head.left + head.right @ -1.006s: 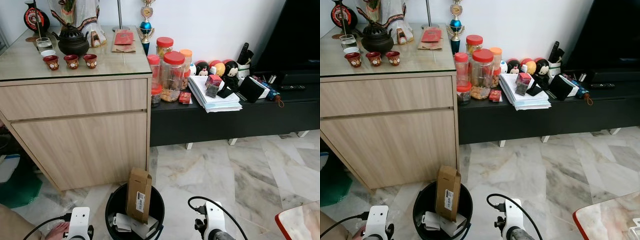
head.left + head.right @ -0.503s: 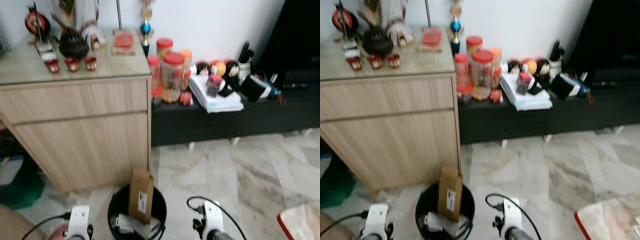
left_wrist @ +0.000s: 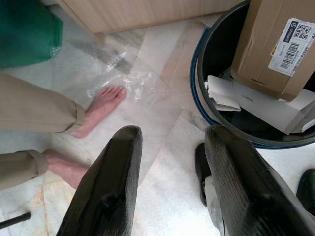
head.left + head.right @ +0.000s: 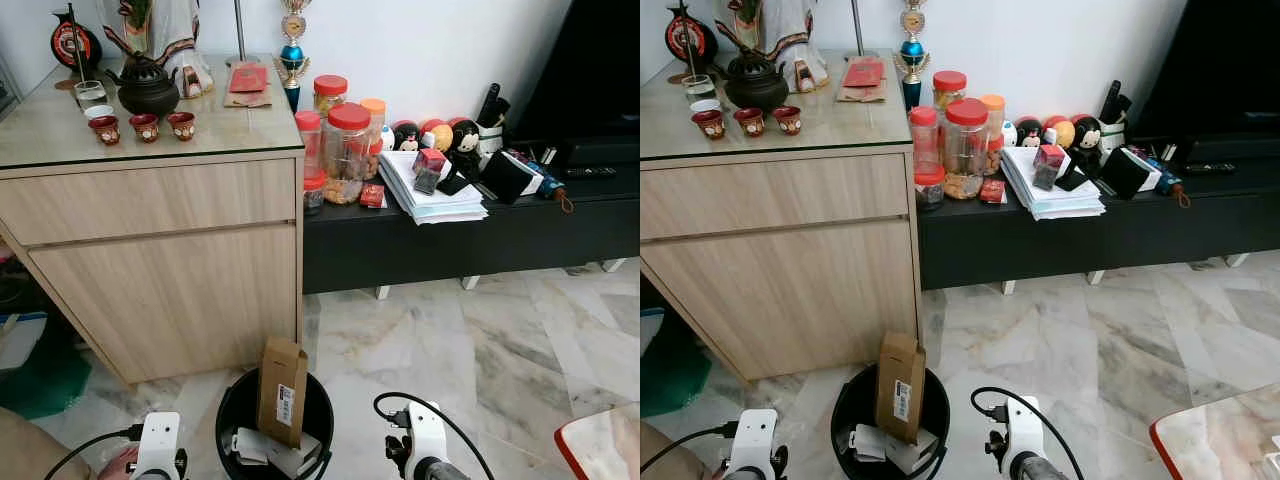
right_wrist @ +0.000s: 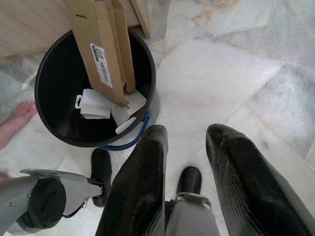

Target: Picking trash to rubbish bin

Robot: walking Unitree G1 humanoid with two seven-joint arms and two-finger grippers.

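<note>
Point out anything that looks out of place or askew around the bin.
The brown cardboard box stands on end in the black rubbish bin, poking well above its rim instead of lying inside with the white scraps. A crumpled clear plastic sheet lies on the marble floor beside the bin, near a person's bare foot.

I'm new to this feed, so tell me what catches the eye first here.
A black rubbish bin stands on the marble floor before the wooden cabinet, with a tall brown cardboard box sticking up out of it above white scraps. Both grippers hang open, the left gripper and the right gripper either side of the bin. A person's bare feet stand by the left one.
</note>
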